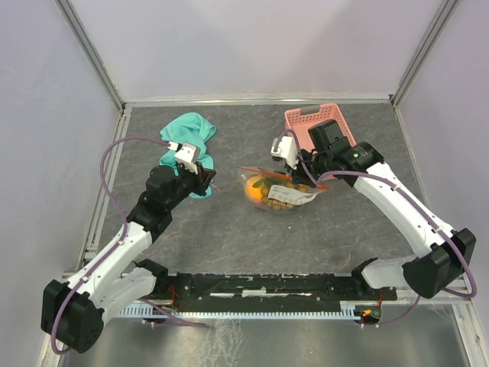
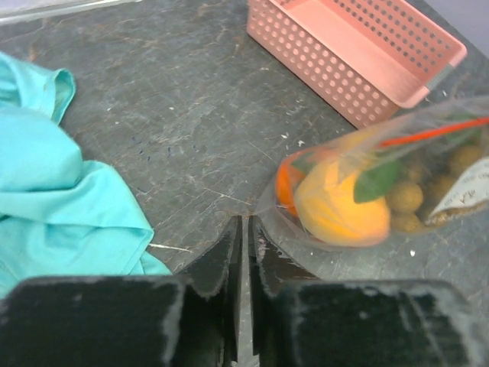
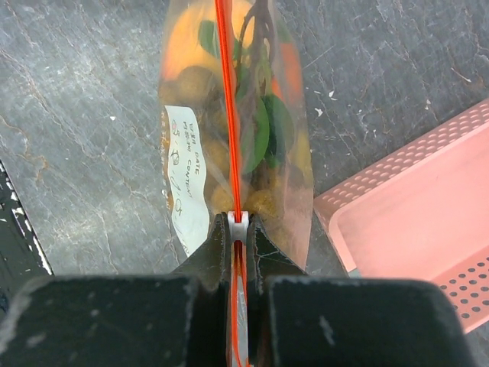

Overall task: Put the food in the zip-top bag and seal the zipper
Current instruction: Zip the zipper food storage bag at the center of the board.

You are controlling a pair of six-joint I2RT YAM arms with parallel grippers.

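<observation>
Dark grey desk (image 1: 229,245): the clear thin plastic zip-top bag (image 1: 279,193) lies mid-desk, near the pink slatted plastic basket (image 1: 306,121). Judged light, limp and slippery. It bulges with the yellow and orange toy fruits (image 2: 340,206) inside. Best hold is the stiffer thin red-orange zipper strip (image 3: 226,92) at the mouth. Right hand (image 3: 239,229) is clamped on that strip. Left hand (image 2: 244,229) has its fingers together, holding nothing, just beside the bag's end.

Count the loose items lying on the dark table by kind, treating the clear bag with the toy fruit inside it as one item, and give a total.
teal-green crumpled cloth: 1
pink perforated plastic basket: 1
clear plastic zip-top bag: 1
Total: 3
</observation>
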